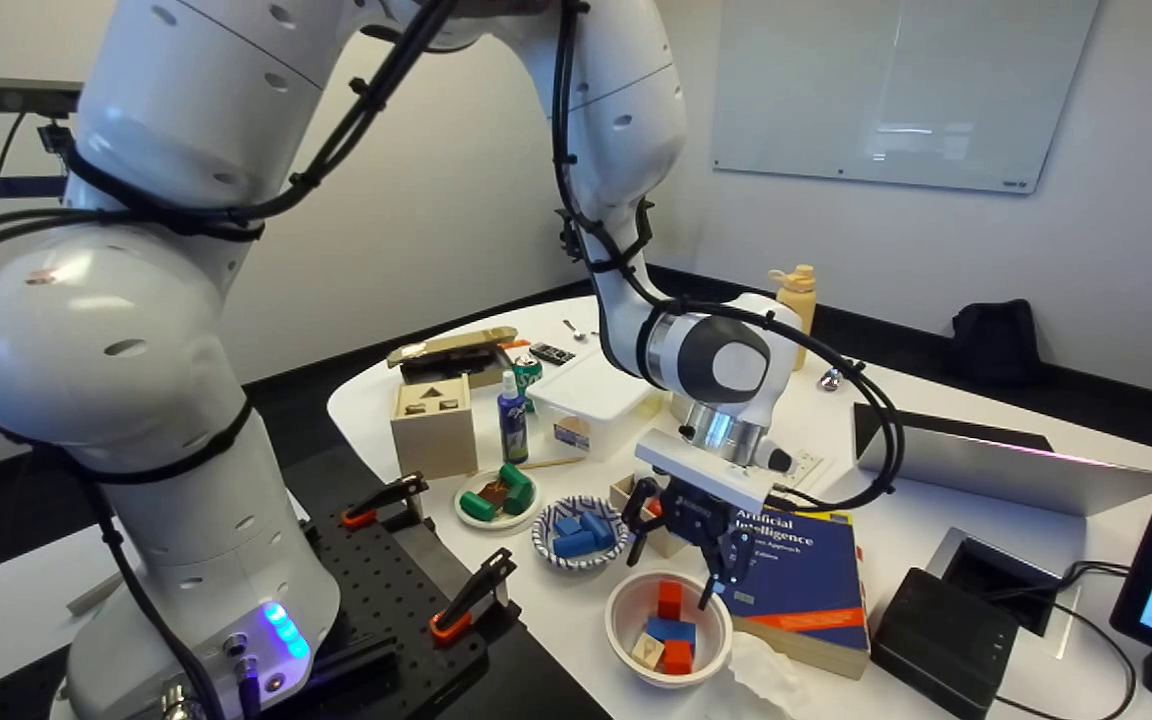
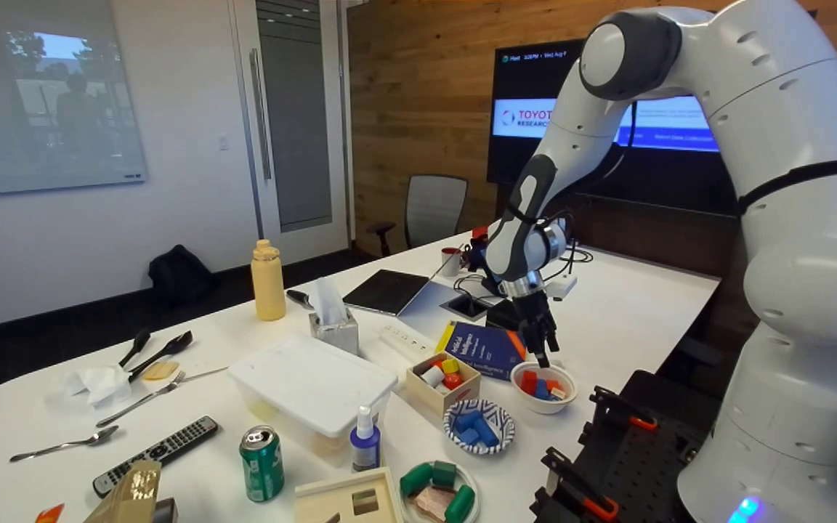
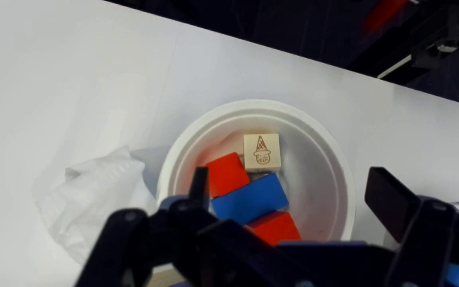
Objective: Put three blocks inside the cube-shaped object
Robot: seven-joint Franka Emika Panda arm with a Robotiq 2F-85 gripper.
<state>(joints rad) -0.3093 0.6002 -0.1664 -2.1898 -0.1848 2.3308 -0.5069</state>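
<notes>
The cube-shaped object is a tan wooden box (image 1: 434, 440) with shaped holes on top; its top (image 2: 317, 503) is cut off at the bottom of an exterior view. A white bowl (image 3: 255, 105) holds a red block (image 3: 227, 175), a blue block (image 3: 251, 199), another red block (image 3: 276, 229) and a pale cube (image 3: 262, 153) with an ice-cream print. My gripper (image 3: 288, 183) hangs above this bowl, wide open with nothing between its fingers. One finger overlaps the bowl beside a red block, and the opposite one lies past the rim. Both exterior views show the gripper (image 1: 669, 582) over the bowl.
Blue blocks (image 1: 576, 540) fill a patterned bowl beside the white one; green pieces (image 1: 516, 485) lie on a plate. A blue book (image 1: 801, 570), a spray bottle (image 1: 513, 425), a lidded plastic bin (image 2: 317, 378), a wooden tray (image 2: 429, 396) and crumpled tissue (image 3: 98, 199) stand around.
</notes>
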